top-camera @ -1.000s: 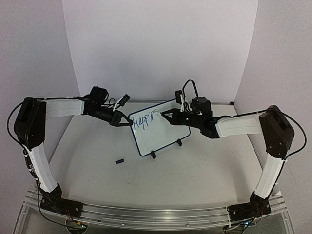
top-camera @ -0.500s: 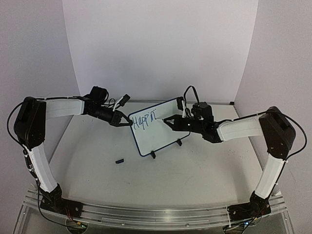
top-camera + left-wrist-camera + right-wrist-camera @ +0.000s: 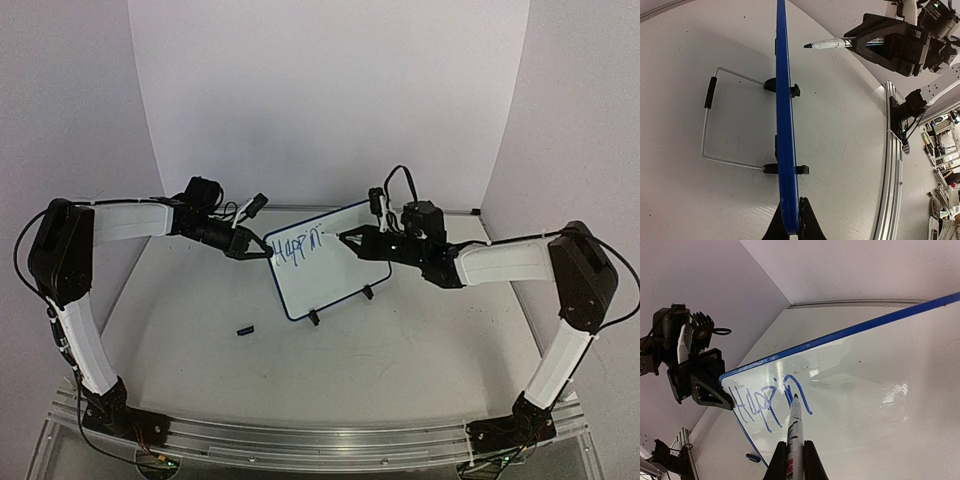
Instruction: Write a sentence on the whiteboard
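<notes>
The writing step is under way: the sentence [image 3: 771,402] is reading "Happin" so far, slanting across the upper left of the whiteboard [image 3: 335,280], which is standing tilted on a wire stand [image 3: 707,125]. The left gripper [image 3: 791,222] is pinching its thin blue rim at a corner. The right gripper [image 3: 795,450] is clamping a slim marker [image 3: 832,44], its tip hovering off the glossy face (the left wrist view shows a gap). The next letter likely calls for light contact just right of the last stroke.

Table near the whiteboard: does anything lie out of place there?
Yes: a small dark piece lies loose on the table, apart from the whiteboard, on its near side. Possibly a pen cap; too small to tell.
</notes>
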`<state>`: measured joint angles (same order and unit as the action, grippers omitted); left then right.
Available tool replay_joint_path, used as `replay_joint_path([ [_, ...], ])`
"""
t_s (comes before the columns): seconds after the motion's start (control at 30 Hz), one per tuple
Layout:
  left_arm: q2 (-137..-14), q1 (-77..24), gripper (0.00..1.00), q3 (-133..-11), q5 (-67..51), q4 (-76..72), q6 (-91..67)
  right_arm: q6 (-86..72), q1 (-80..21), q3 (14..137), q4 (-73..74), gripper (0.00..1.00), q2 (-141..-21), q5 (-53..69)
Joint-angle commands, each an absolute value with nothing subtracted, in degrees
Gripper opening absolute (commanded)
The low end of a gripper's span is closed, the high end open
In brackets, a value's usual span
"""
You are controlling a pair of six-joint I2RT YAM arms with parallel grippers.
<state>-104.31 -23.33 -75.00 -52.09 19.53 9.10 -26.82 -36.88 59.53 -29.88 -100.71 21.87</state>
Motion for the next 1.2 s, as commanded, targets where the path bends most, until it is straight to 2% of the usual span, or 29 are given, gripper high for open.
replay_joint_path([
  [0.0,-103.5,-24.7,0.0,-75.8,-48.5,22.4,12.6,-26.1,-36.7,62.6,-30.9,0.0,-101.9,21.6],
  [0.37,-103.6,-24.7,0.0,-75.8,-48.5,22.5,12.7,-26.1,-36.6,64.5,-30.9,0.0,-105.1,20.8],
  [0.7,-103.6,-24.8,0.0,-75.8,-48.4,22.6,12.7,-27.4,-35.9,62.2,-30.9,0.0,-103.9,15.6],
  [1.17,-103.7,-25.0,0.0,-75.8,-48.2,22.8,12.8,-27.1,-35.7,63.9,-32.5,0.0,-103.6,16.1],
])
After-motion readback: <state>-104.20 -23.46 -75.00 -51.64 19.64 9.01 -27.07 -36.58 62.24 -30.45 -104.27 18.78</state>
